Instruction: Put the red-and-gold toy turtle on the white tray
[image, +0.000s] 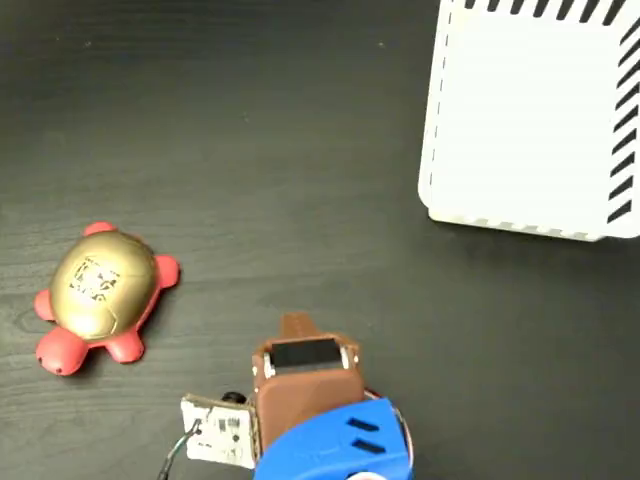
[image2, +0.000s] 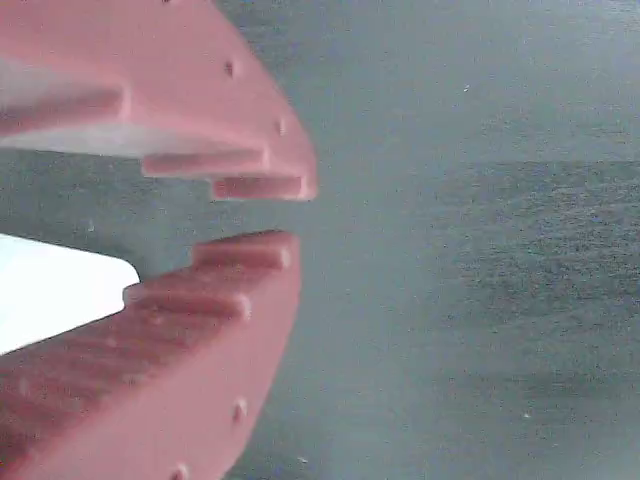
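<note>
Gripper fingers sit slightly parted, holding nothing. Red-and-gold toy turtle rests on the dark table, well apart from the white tray.

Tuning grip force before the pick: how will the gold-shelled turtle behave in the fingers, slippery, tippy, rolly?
The red-and-gold toy turtle has a glossy domed shell, so fingers closing high on it would probably slide off. It sits flat on four red feet, so it is unlikely to roll or tip. It looks rigid. The gripper holds nothing.
</note>
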